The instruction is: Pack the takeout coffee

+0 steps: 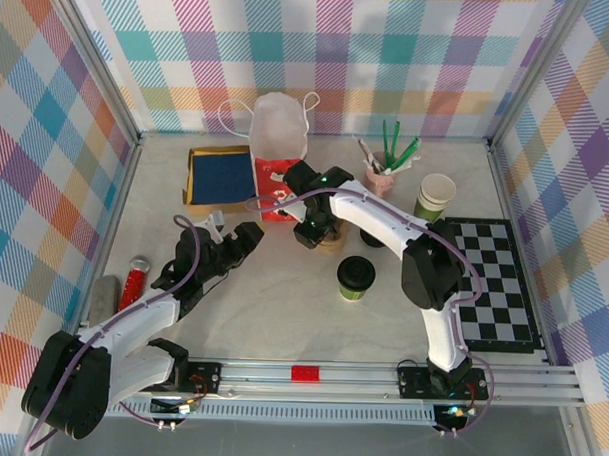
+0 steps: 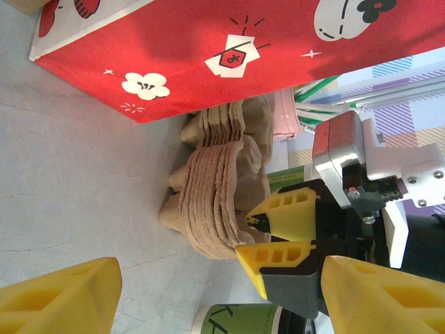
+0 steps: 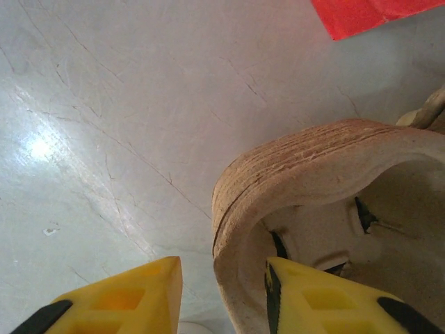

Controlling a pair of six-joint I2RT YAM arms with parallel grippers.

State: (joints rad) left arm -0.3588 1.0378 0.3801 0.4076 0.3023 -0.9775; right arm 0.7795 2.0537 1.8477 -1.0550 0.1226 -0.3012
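Finding the takeout coffee (image 1: pixel 356 278) standing upright on the worktop (image 1: pixel 282 307), just to the near right of the right claw (image 1: pixel 317 233) and well to the right of the left claw (image 1: pixel 246 236). Possibly catching its green wall (image 2: pixel 233 321) at the bottom edge of the left wrist view, though too cropped there for certainty.

Judging it to be light to middling in weight and prone to sloshing if filled, with thin paper sides giving under a hard squeeze and a slick black lid liable to pop off. Favouring a gentle hold around the green body, below the lid, keeping it upright throughout.

Seeing the right claw (image 3: pixel 221 292) partly open and straddling the rim of the pulp carrier stack (image 3: pixel 313 160), one finger inside a cup well and the other outside, not yet touching, so gripping nothing. Seeing the left claw (image 2: pixel 222 278) gaping wide, holding nothing, hovering beside that stack.

Reading the worktop as pale, smooth and faintly glossy, so expecting a nudged cup to slide sooner than tip. Noting tight room around the right claw: red bag (image 1: pixel 271 182) just beyond it, pink cup of sticks (image 1: pixel 381 179) and lidless cup stack (image 1: pixel 436 196) farther right, checkered mat (image 1: pixel 498 285) past the coffee.
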